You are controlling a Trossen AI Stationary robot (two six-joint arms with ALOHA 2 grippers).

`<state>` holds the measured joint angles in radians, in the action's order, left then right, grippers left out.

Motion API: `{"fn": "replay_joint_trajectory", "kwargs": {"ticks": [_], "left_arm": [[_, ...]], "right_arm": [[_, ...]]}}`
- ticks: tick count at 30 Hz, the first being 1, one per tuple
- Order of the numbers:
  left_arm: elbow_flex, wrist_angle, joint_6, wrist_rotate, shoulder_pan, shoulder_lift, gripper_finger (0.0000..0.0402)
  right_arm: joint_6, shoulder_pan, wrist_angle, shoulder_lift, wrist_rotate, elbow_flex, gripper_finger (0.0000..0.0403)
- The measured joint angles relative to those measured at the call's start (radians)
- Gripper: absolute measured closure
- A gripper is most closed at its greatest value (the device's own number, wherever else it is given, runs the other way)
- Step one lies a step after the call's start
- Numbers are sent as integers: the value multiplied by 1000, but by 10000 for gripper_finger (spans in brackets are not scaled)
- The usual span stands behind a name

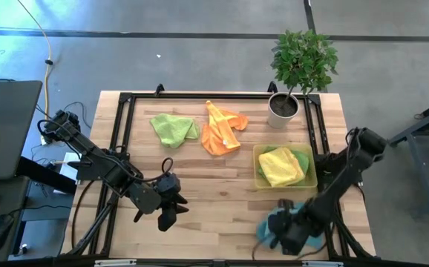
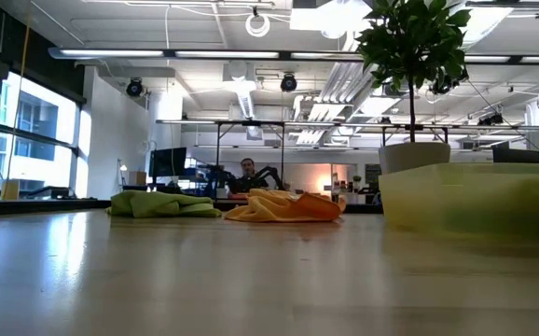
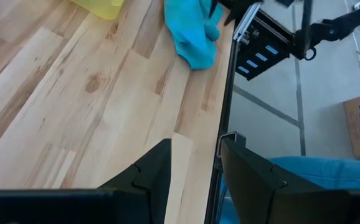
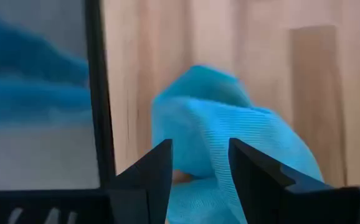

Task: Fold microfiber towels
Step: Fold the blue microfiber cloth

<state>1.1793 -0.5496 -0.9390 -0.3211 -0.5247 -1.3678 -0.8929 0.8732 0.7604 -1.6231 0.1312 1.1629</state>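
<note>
Right gripper [image 1: 292,236] at near table edge, fingers parted over crumpled teal microfiber towel [image 1: 274,225]. Left gripper [image 1: 168,211] idle, fingers apart. Yellow and green towels [image 1: 283,165] binned; lime-green towel [image 1: 174,128] and orange towel [image 1: 222,130] unfolded beyond.

Left tool [image 1: 171,210] agape; right tool [image 1: 287,231] parted, low.

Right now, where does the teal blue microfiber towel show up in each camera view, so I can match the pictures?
High view: the crumpled teal blue microfiber towel lies at the table's near edge, under the right tool.
Low view: not in it.
Left wrist view: near the top, by the table edge.
Right wrist view: centre, just beyond the open fingers.
Shared landmark: the black metal frame rail along the table edge.
</note>
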Motion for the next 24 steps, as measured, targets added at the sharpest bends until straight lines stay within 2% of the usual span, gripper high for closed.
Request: {"fn": "replay_joint_trajectory", "kwargs": {"ticks": [3, 6, 12, 15, 19, 24], "left_arm": [[0, 9, -4, 0, 0, 0, 271], [0, 43, -17, 0, 0, 0, 271], [0, 104, -20, -1, 0, 0, 271], [0, 140, -40, -3, 0, 0, 271], [0, 172, -56, -4, 0, 0, 271], [0, 198, -66, -4, 0, -2, 271]], "right_arm": [[112, 23, 12, -63, 3, 0, 253], [158, 27, 35, -117, 6, -1, 253], [173, 24, 50, -199, 33, -1, 254], [128, 24, 39, -217, 30, -1, 260], [107, 24, -13, -217, 28, 0, 298], [108, 24, -84, -216, 32, 1, 378]]}}
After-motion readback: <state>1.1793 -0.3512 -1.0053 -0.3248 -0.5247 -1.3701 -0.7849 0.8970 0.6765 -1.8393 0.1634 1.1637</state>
